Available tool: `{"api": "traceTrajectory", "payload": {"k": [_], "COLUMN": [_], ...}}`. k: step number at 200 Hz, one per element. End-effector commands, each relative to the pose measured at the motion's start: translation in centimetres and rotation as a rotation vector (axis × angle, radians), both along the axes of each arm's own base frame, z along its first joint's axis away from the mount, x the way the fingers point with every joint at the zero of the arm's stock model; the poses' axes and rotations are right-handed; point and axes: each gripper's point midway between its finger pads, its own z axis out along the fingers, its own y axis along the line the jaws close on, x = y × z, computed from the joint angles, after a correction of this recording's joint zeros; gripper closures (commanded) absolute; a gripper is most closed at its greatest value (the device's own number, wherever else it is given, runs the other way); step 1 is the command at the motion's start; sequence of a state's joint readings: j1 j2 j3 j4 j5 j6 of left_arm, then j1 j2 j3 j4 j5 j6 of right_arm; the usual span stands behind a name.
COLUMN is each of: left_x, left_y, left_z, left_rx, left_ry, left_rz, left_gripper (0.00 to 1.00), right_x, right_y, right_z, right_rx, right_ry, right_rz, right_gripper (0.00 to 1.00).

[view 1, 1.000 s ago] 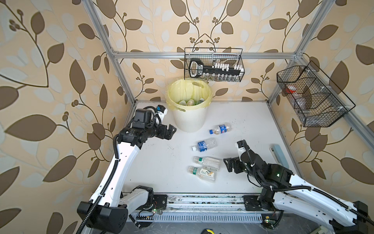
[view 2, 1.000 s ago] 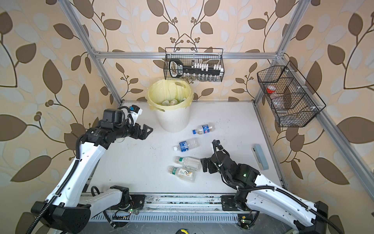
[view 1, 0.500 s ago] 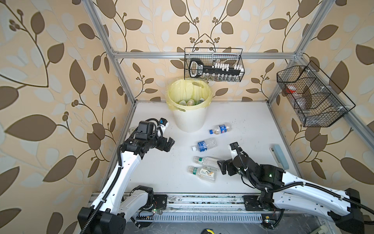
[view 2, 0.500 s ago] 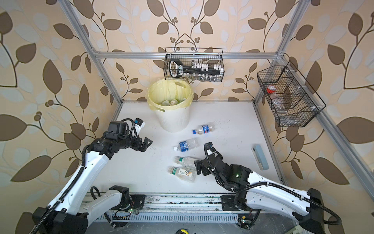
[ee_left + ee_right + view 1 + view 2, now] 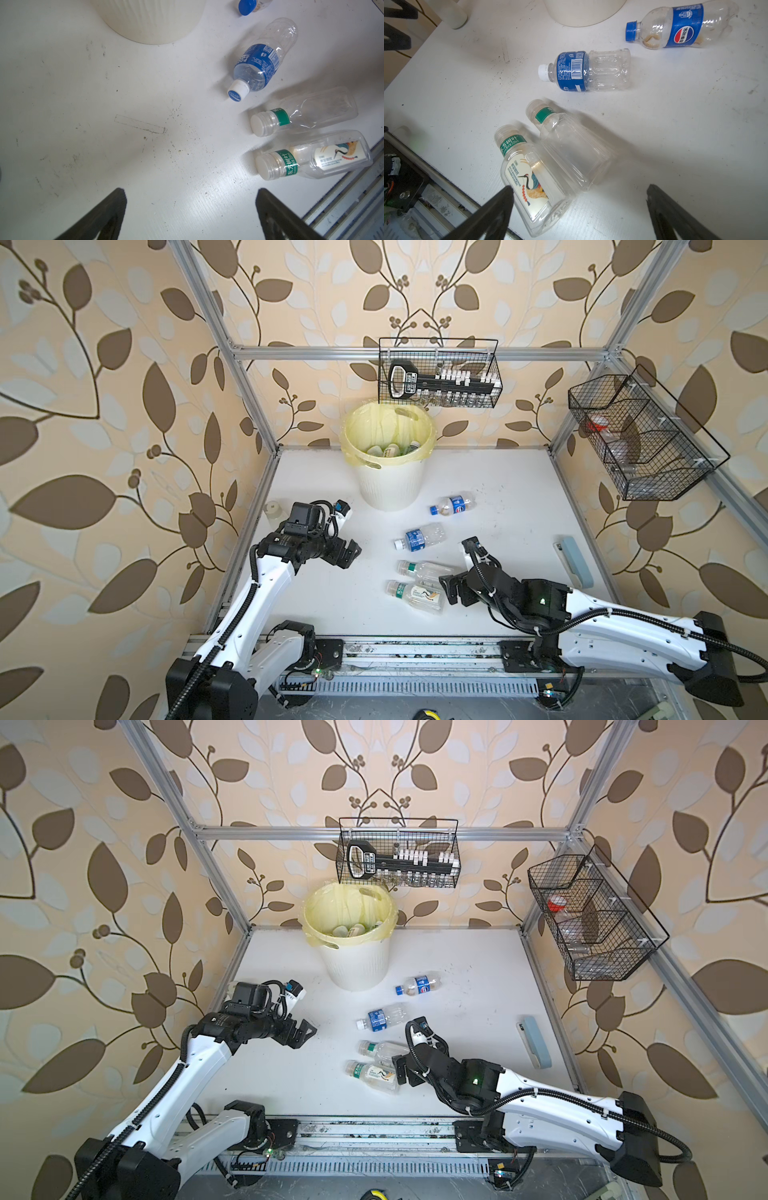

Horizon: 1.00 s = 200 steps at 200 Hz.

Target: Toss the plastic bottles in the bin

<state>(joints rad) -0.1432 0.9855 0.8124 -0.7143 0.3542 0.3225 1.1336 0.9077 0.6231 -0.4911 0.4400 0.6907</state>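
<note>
crane-label bottle (image 5: 529, 180) by R gripper (image 5: 580, 188), maybe touching

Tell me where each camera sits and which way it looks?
Top views: high above the front, looking down on table, bin and both arms.
Left wrist: on the left arm, looking past the open left gripper at bare table.
Right wrist: on the right arm, looking past the open right gripper at the crane-label bottle.
Shared: both wrists see the white-capped blue-label bottle.

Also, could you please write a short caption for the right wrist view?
Open right tool near the crane-label bottle and its clear neighbour; Pepsi bottle, blue-label bottle and bin beyond.
</note>
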Motion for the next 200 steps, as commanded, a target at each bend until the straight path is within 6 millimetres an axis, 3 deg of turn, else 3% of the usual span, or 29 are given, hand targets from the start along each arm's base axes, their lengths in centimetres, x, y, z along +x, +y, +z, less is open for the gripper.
{"api": "traceTrajectory", "payload": {"k": [1, 105, 200], "left_x": [-0.9, -1.5, -1.3], "left_y": [-0.6, -0.2, 0.2], "left_z": [-0.2, 0.3, 0.5], "left_rx": [-0.013, -0.031, -0.053], "left_ry": [0.004, -0.004, 0.012], "left_rz": [-0.065, -0.077, -0.053], "left_gripper": [0.01, 0.01, 0.01], "right_x": [-0.3, -1.4, -1.5], "right_y": [0.5, 4.0, 6.0], "right_z": [-0.7, -2.2, -4.4], "right_rx": [-0.007, -0.025, -0.048], "right_ry": [0.007, 0.042, 0.081], "right_rz": [0.021, 0.208, 0.261], "right_gripper": [0.0, 0.0, 0.0]}}
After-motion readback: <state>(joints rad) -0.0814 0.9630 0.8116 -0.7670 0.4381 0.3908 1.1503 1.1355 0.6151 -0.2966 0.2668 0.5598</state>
